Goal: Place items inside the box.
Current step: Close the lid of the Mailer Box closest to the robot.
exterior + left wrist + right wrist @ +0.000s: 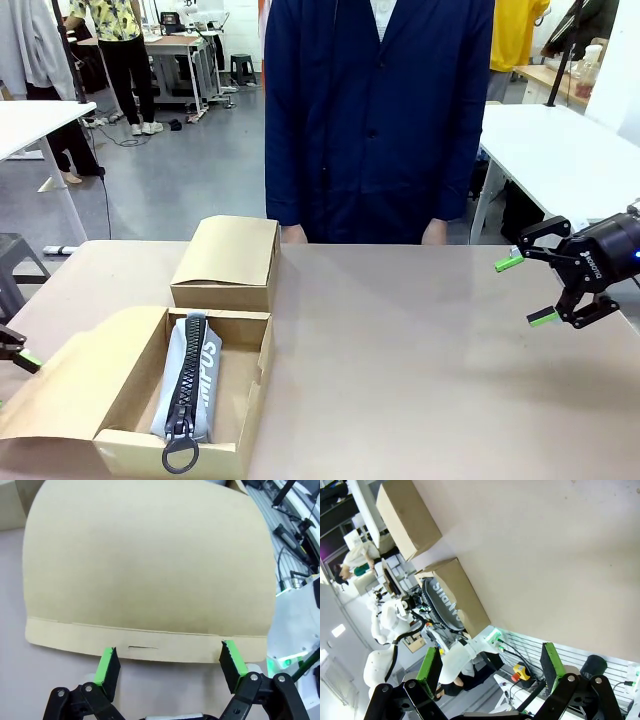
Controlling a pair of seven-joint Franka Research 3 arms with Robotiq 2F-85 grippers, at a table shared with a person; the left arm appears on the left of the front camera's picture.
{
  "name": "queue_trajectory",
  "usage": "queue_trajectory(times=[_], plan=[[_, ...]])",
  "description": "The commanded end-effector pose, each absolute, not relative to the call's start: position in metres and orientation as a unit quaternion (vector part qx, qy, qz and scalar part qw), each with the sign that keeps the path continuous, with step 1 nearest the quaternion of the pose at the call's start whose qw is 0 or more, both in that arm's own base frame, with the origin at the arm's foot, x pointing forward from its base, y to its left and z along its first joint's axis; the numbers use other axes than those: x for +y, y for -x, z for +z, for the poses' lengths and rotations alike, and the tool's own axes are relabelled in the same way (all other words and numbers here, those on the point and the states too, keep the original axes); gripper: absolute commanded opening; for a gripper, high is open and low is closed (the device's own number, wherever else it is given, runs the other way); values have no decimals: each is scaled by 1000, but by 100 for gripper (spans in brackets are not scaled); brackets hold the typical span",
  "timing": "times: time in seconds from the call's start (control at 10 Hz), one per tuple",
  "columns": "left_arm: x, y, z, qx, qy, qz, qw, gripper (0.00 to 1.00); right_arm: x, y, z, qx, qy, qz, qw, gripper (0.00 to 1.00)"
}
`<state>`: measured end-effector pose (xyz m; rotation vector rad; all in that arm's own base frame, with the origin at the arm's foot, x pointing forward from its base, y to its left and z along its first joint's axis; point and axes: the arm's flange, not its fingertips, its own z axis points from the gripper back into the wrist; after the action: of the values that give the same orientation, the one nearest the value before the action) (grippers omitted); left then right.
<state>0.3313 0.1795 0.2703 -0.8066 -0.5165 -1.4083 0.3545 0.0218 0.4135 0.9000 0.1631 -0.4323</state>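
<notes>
The pencil case [188,392], pale grey-blue with a dark zip and white letters, is seen lying lengthwise inside the open box [252,405] at the near left of the counter [420,360], its ring pull resting at the box's near wall. In the right wrist view the same pencil case [442,605] is seen in the box [465,600] from the side. The box's open flap [75,385] is spread to the left; in the left wrist view this flap [150,565] is seen close ahead of the left gripper [170,662], whose fingers are held wide apart with nothing between them, just short of the flap's edge. A second, closed cardboard box [228,262] is set just behind the open one. A person in a dark blue coat [375,110] is stood at the far edge of the counter. At the far right, the right gripper [527,290] is held above the counter, its fingers spread wide and empty, well apart from both boxes.
</notes>
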Motion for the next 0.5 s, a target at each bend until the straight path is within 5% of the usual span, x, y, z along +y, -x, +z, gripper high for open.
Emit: queue_trajectory(times=[0.0,0.4], plan=[[170,-338,266,-227,347,-627,659,100,23,-354,414,72,-442,-199,872,100],[187,-342,260,-214,338,-611,683,100,23,-354,414,72,-442,-199,872,100]])
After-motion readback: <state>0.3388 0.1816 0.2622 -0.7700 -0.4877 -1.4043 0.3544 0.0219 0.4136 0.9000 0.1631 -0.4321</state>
